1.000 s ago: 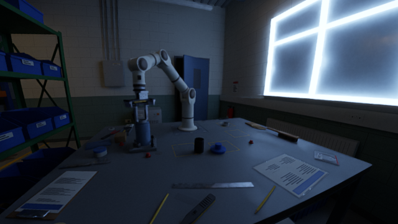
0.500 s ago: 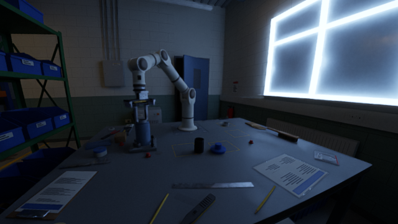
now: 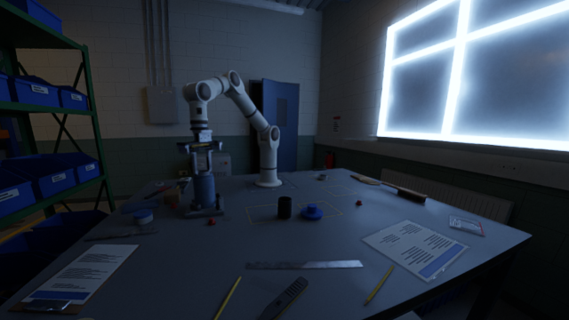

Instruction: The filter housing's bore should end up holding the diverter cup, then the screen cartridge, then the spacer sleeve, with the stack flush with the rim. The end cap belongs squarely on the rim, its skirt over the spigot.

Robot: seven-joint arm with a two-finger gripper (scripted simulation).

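Note:
The blue filter housing (image 3: 204, 190) stands upright on its base plate at the table's left. My gripper (image 3: 201, 165) is straight above its rim, pointing down. I grip a part at the housing's mouth; the part itself is hidden between my fingers and the rim, so I cannot tell which one it is. The dark spacer sleeve (image 3: 284, 207) stands upright in a yellow outlined square at the table's middle. The blue end cap (image 3: 311, 212) sits in the adjoining square to its right, apart from the sleeve.
A small black post (image 3: 218, 201) stands right of the housing base, with a red knob (image 3: 211, 221) in front. A white-blue roll (image 3: 143, 216) lies left. A green shelf rack (image 3: 44, 115) with blue bins borders the left. Ruler (image 3: 304, 264), pencils and papers lie near the front.

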